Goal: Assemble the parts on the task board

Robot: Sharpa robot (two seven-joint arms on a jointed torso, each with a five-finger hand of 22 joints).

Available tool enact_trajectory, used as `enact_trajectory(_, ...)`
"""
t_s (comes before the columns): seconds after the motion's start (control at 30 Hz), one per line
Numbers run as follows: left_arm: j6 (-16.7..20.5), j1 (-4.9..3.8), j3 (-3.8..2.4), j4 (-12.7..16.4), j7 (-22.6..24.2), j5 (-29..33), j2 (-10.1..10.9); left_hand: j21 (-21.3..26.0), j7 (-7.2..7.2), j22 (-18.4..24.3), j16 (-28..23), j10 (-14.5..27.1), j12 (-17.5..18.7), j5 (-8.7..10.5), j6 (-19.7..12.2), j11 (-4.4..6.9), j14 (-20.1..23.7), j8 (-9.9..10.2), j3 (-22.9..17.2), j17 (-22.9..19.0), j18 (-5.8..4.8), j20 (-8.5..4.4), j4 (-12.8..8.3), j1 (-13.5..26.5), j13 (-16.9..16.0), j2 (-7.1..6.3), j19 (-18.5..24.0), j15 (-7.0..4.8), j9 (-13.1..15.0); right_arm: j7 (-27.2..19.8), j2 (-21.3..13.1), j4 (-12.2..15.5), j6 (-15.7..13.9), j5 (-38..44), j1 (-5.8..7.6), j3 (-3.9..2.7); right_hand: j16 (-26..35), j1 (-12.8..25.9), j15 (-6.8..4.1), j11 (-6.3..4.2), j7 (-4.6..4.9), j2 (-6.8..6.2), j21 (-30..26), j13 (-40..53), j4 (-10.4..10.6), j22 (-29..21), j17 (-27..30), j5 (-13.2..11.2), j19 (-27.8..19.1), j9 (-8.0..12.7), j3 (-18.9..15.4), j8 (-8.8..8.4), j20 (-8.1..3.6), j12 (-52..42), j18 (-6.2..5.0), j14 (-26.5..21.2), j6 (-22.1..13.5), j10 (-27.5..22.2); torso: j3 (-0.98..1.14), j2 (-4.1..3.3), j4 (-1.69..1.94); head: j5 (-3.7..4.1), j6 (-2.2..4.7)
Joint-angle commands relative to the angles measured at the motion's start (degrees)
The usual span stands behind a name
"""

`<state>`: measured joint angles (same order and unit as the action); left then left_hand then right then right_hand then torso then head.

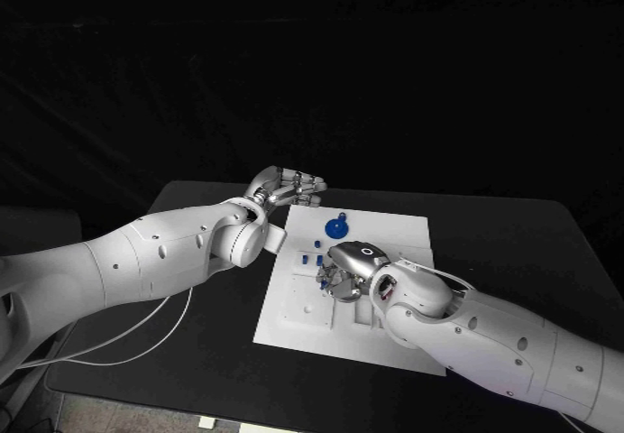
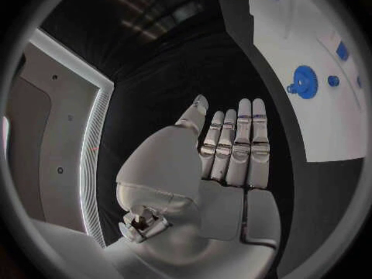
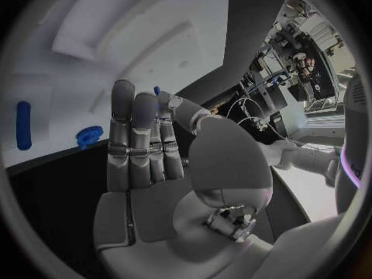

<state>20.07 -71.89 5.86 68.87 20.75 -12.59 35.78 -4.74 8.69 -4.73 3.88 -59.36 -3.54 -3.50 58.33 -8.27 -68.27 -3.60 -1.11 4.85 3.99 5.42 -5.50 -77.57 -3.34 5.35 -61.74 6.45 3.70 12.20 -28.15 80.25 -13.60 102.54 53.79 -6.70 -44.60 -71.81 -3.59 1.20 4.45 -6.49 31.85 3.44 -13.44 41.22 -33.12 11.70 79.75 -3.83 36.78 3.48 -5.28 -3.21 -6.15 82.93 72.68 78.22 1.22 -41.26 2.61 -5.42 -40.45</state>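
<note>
The task board (image 1: 390, 230), a white plate, lies in the middle of the black table (image 1: 520, 244), and several small blue parts sit on it: a round blue gear-like disc (image 1: 337, 225) stands near the board's far edge, with smaller blue pegs (image 1: 315, 244) between it and the board's centre. In the left wrist view the same blue disc (image 2: 304, 82) shows beside a small blue stud (image 2: 333, 80) on the white surface. The right hand (image 1: 351, 266) hovers low over the middle of the board with its fingers reaching down among the pegs; in the right wrist view its fingers (image 3: 132, 136) lie straight and side by side, a small blue part at the thumb tip, with a long blue peg (image 3: 24, 125) and a blue toothed piece (image 3: 89, 136) on the board beyond them. So this hand most likely holds a small part. The left hand (image 1: 289, 189) is held off the board's far left corner, above the table; the left wrist view shows its fingers (image 2: 236, 146) extended together and empty. The step in hand appears to be the right hand placing one small part. To do it well, the hand should probably keep its grip on the part, line it up with its place, and lower it straight down so that neighbouring pieces are not knocked. The left hand could steady the board's edge if it slides.
</note>
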Motion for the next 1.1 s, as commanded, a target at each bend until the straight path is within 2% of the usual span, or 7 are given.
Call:
enact_trajectory(0.03,0.20,-0.11,-0.07,0.05,0.82,0.56,0.10,-0.03,-0.29,0.09,0.01,-0.35,-0.24,-0.20,-0.27,-0.15,-0.03,-0.19,0.08,-0.01,-0.46,0.12,0.38,0.67,0.00,-0.03,-0.28,0.01,0.06,0.07,0.16,-0.20,0.34,1.73,-0.11,0.16,-0.34,-0.45,-0.37,0.11,-0.08,0.41,-0.20,0.10,-0.11,0.19,0.07,-0.35,0.24,-0.07,0.27,0.16,0.04,-0.19,-0.73,0.00,0.39,0.35,0.05,0.05,-0.10,0.06,0.09)
enact_trajectory(0.17,0.14,-0.12,-0.07,0.05,0.78,0.57,0.33,-0.03,-0.29,0.09,0.01,-0.35,-0.24,-0.20,-0.27,-0.15,-0.03,-0.19,0.08,-0.01,-0.46,0.12,0.38,0.67,0.00,-0.03,-0.28,0.01,0.06,0.62,0.27,-0.53,0.53,1.71,-0.17,0.36,-0.34,-0.42,-0.36,0.13,-0.05,0.54,-0.21,0.09,-0.11,0.55,0.12,-1.03,0.36,-0.07,0.44,0.16,0.05,-0.18,-0.73,-0.02,0.31,0.27,0.01,0.02,-0.07,0.14,0.13)
enact_trajectory(0.4,0.12,-0.12,-0.07,0.35,0.41,0.58,0.76,-0.03,-0.30,0.10,0.01,-0.34,-0.26,-0.18,-0.28,-0.13,-0.12,-0.24,0.01,0.02,-0.46,0.10,0.60,0.69,-0.01,-0.10,-0.35,-0.01,0.08,0.90,0.58,-1.05,0.71,1.73,-0.43,0.78,-0.35,-0.33,-0.37,0.12,-0.06,0.45,-0.29,0.10,-0.15,0.92,0.17,-0.78,0.37,-0.07,0.54,0.16,0.04,-0.18,-0.74,0.00,0.34,0.31,0.01,0.00,-0.02,0.16,0.08)
enact_trajectory(0.63,0.08,-0.11,-0.07,0.75,0.16,1.81,0.86,-0.02,-0.31,0.12,0.00,-0.36,-0.25,-0.22,-0.27,-0.13,-0.12,-0.22,-0.06,0.03,-0.46,0.09,0.68,0.63,0.00,-0.13,-0.37,-0.01,0.07,0.80,0.86,-1.40,0.62,1.74,-0.67,0.90,-0.41,-0.19,-0.38,0.10,-0.08,0.41,-0.34,0.10,-0.12,1.18,0.18,-0.13,0.48,-0.08,0.50,0.17,0.03,-0.19,-0.75,0.02,0.38,0.38,0.07,0.03,-0.07,0.11,-0.02)
enact_trajectory(0.77,-0.01,-0.11,-0.07,0.98,0.09,2.14,0.87,-0.02,-0.31,0.12,0.00,-0.36,-0.25,-0.22,-0.27,-0.13,-0.12,-0.22,-0.06,0.03,-0.46,0.09,0.68,0.63,0.00,-0.13,-0.37,-0.01,0.07,0.77,0.98,-1.75,0.61,1.74,-0.72,0.92,-0.44,-0.21,-0.40,0.10,-0.08,0.40,-0.40,0.10,-0.19,1.29,0.18,-0.12,0.51,-0.08,0.49,0.17,0.01,-0.18,-0.77,0.01,0.39,0.38,0.00,0.04,-0.13,0.08,-0.09)
enact_trajectory(1.1,-0.16,-0.11,-0.06,1.09,0.04,2.31,0.99,0.03,-0.29,0.15,-0.02,-0.32,-0.25,-0.21,-0.28,-0.15,-0.03,-0.24,-0.15,0.02,-0.47,0.12,0.76,0.57,-0.01,-0.22,-0.33,0.02,0.08,0.73,1.18,-2.36,0.92,1.78,-0.80,1.03,-0.44,-0.21,-0.40,0.10,-0.08,0.40,-0.40,0.10,-0.19,1.29,0.18,-0.12,0.51,-0.08,0.49,0.17,0.01,-0.18,-0.77,0.01,0.39,0.38,-0.04,0.01,0.03,0.08,-0.26)
